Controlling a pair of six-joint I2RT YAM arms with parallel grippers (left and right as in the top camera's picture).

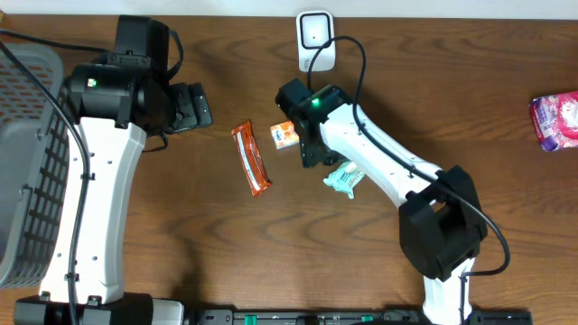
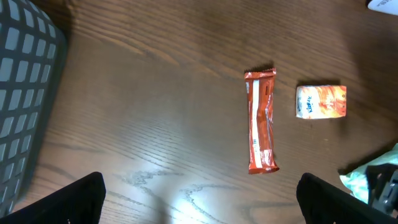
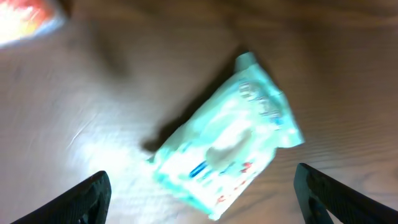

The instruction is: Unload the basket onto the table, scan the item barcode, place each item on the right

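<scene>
Spread wide, the right end effector (image 3: 200, 186) holds nothing. In its wrist view the two dark fingertips (image 3: 87, 199) sit at the bottom corners, well apart. The teal packet (image 3: 227, 134) lies flat on the worktop (image 1: 226, 244) with its lower end between them, touching neither. The packet is blurred there, and its long axis runs from 7 to 1 o'clock.

Taking 12 o'clock as the far edge in the overhead view, the packet lies near the middle of the worktop, just at 4 o'clock of the right end effector, with the white forearm passing close at its 3 o'clock side. A small orange carton (image 1: 285, 134) lies near at 10 o'clock, apart from the packet. An orange bar (image 1: 251, 158) lies beyond that at 9 o'clock, lengthwise from 12 to 6. The white scanner (image 1: 314, 38) stands at 11 o'clock, hard against the far edge.

Bare wood runs from the packet toward 6 o'clock up to the near edge, and toward 2 o'clock, beyond the white forearm, up to a pink packet (image 1: 555, 119) at the right edge.

The left end effector (image 2: 200, 193) hangs at 9 o'clock of the bar, its fingers likewise spread wide and holding nothing. A grey basket (image 1: 23, 162) fills the left edge.
</scene>
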